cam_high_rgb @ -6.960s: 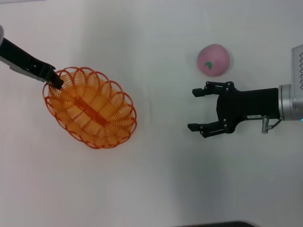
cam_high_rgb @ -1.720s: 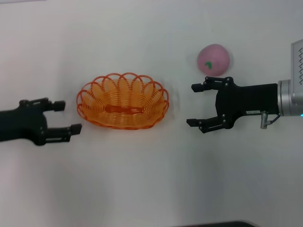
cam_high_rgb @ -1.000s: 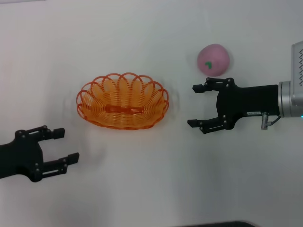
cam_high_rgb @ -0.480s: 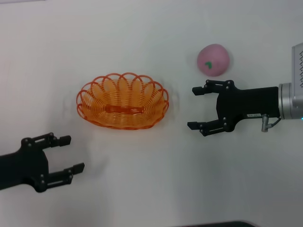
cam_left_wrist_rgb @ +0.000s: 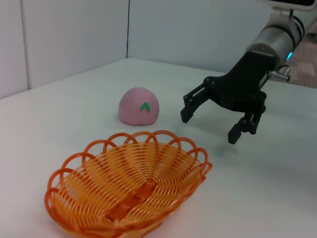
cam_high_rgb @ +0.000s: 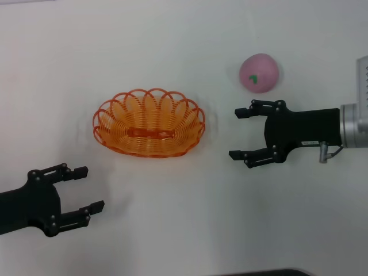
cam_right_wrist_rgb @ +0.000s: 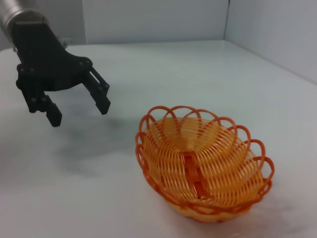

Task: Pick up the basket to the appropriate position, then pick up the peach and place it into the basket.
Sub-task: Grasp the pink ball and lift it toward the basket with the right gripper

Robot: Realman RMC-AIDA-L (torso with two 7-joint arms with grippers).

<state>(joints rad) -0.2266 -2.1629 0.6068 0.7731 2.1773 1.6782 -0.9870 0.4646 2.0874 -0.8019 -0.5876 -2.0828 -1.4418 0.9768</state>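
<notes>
1. Seven seconds back the left pincer gripped the rim of the basket at the far left of the white surface, with the basket lying slantwise. Now the basket rests near the middle, long axis running left to right, and the left pincer has let go and pulled off to the near-left corner, jaws wide and empty, well apart from the basket.
2. Over the last half second the left pincer has barely shifted. The right pincer has stayed almost in place throughout, jaws wide and holding nothing, between the basket and the robot's right edge.
3. The peach has not moved: it sits on the surface beyond the right pincer, near its upper finger but not touching it, and well apart from the basket.
4. The left wrist view shows the peach's small green mark from the side, as well as the right pincer hovering above the surface, which the head view cannot show.
5. The right wrist view shows the left pincer raised off the surface, and a flat orange strip along the basket's floor.
6. A small pale label sits on the right pincer's body; its writing cannot be read.
</notes>
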